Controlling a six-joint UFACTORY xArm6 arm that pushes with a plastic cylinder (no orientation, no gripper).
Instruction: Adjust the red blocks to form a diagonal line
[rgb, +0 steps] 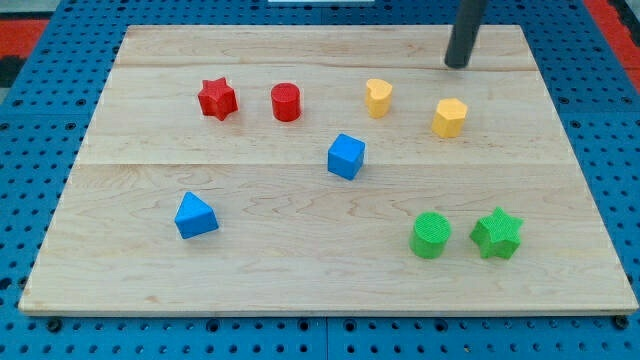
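We're looking at a robotics lab bench: a pale wooden board (300, 280) sits on a blue perforated mounting plate (30, 150), peg holes in neat rows on every side. Small moulded test blocks lie scattered across the board, and a dark rod hangs over its far right edge, my tip (457, 65) on the wood.

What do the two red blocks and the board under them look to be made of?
Red star block and red cylinder block: probably moulded or printed plastic, matte, uniform colour. Board: pale wood, with visible grain and plank seams. My tip is far off, toward the view's top right.
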